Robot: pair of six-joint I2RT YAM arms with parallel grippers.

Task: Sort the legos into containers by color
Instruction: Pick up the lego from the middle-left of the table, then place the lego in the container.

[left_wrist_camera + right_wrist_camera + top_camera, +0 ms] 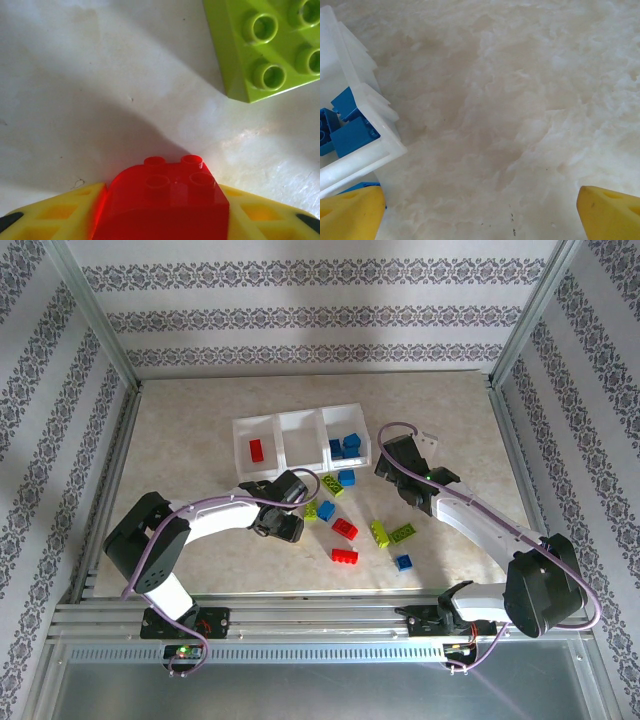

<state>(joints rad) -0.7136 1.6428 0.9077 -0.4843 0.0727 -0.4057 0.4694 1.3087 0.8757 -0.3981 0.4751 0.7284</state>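
Red lego (165,212) was clasped in the left hand (162,192).
A lime green brick was seen just beyond it.

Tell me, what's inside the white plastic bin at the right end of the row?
Blue studded plastic bricks, piled together in that bin. Anything beneath the pile is covered by the top ones.

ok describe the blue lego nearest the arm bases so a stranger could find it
Start at the white tray at the back and come toward the arm bases. On the right, just in front of two lime green bricks, lies the blue lego; the other loose blue bricks sit near the tray.
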